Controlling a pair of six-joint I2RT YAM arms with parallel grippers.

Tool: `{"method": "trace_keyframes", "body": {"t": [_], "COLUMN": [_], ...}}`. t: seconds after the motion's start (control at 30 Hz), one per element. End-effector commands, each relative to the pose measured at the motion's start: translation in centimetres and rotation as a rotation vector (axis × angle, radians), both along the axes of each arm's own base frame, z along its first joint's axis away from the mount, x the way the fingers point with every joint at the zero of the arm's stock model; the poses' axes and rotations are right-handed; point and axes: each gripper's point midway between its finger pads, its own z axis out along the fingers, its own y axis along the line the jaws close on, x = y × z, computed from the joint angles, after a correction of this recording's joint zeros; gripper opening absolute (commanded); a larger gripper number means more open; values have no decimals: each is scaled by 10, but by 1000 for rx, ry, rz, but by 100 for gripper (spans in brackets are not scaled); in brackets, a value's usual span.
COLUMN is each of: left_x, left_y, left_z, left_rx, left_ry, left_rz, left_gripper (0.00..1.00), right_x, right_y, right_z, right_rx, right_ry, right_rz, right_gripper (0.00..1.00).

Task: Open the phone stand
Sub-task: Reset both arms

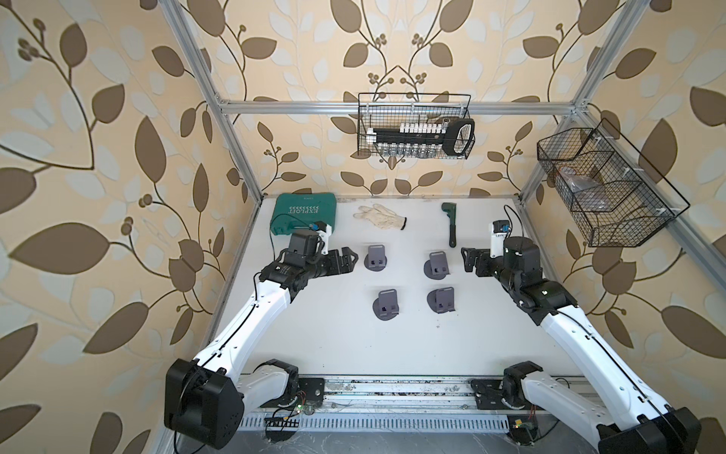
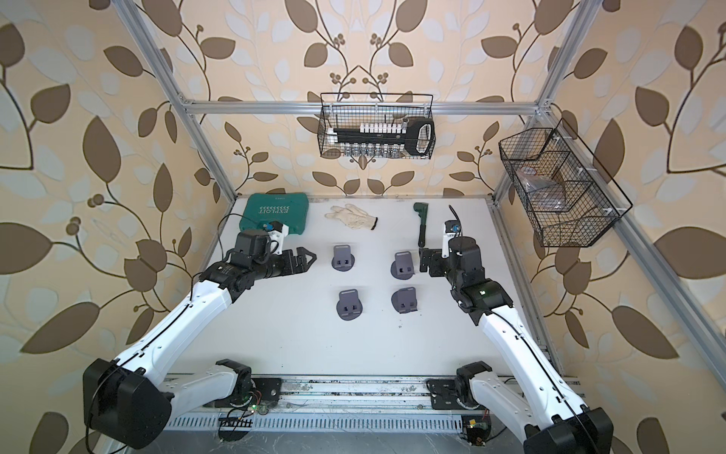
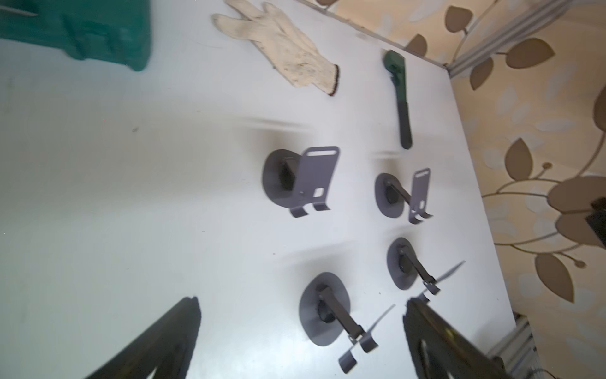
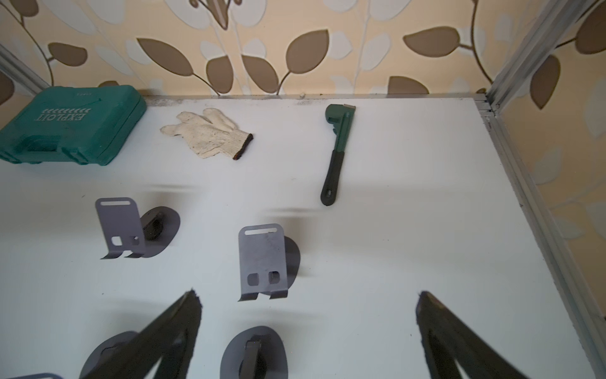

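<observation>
Left jaws: spread wide, empty. Right jaws: spread wide, empty. Four gray phone stands [image 1: 388, 304] on white surface [image 1: 314, 346], all between both jaws. One stand [image 1: 376, 257] just past left tips, another stand [image 1: 437, 266] just past right tips. All four look opened. Job looks done. Next: back arms away, no bumping.

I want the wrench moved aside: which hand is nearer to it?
Right. The right hand hovers just beside the handle end of the wrench; the left hand is much farther off, on its other side.
</observation>
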Motion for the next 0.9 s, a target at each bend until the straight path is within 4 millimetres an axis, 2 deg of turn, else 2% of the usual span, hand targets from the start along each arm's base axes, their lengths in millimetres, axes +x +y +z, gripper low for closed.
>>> {"method": "trace_keyframes", "body": {"t": [0.0, 0.07, 0.2, 0.23, 0.37, 0.5, 0.57, 0.67, 0.73, 0.8, 0.87], "left_x": [20, 29, 39, 41, 47, 59, 67, 76, 78, 77, 69], "left_y": [43, 57, 89, 96, 111, 112, 109, 104, 102, 103, 104], "left_z": [3, -13, -54, -58, -66, -93, -98, -105, -112, -111, -109], "left_rx": [32, 111, 288, 299, 377, 388, 379, 355, 350, 353, 361], "left_ry": [-118, -171, -122, -134, -197, -161, -200, -240, -238, -249, -288], "left_rz": [133, 157, 180, 188, 193, 157, 142, 120, 109, 111, 127], "left_gripper": [99, 99, 99, 99, 99, 99, 99, 99, 99, 99, 99], "right_x": [19, 30, 51, 54, 54, 55, 57, 62, 62, 61, 60], "right_y": [-29, -43, -45, -50, -69, -84, -82, -72, -72, -71, -67], "right_z": [6, -14, -65, -76, -101, -121, -125, -121, -124, -134, -138], "right_rx": [17, 34, -3, -19, -63, -67, -65, -80, -78, -73, -73], "right_ry": [-109, -111, -67, -53, -21, -1, -47, -87, -101, -130, -122], "right_rz": [-76, -127, -113, -137, -209, -249, -232, -161, -163, -159, -129], "right_gripper": [98, 98, 98, 98, 98, 98, 98, 98, 98, 98, 98]}}
